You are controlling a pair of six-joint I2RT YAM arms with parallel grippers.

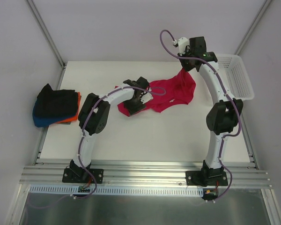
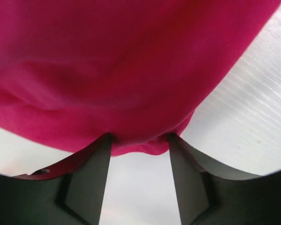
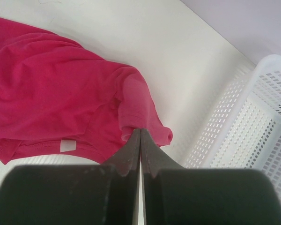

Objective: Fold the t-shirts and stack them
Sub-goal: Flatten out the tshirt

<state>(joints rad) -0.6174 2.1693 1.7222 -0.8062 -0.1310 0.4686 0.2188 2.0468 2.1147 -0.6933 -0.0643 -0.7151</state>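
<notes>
Crimson cloth, the shirt [image 1: 171, 93], is spread crumpled at the far middle of the counter [image 1: 145, 136]. One corner is pinched in the closed right end effector [image 3: 140, 133] beside the basket [image 3: 253, 122], while a fold is straddled by the parted jaws of the left end effector [image 2: 139, 138].

Looks like a robotics lab test cell, not a home or a shop. Shows two white-and-black machines, the left arm [image 1: 90, 123] and the right arm [image 1: 221, 117], bolted to a slotted aluminium rail [image 1: 145, 171] at the near edge of a plain white counter [image 1: 145, 136]. Boxed in by pale blank panels [image 1: 131, 28] and bare metal struts [image 1: 46, 30]. Strung with loose purple cabling [image 1: 165, 40] along both arms.
</notes>
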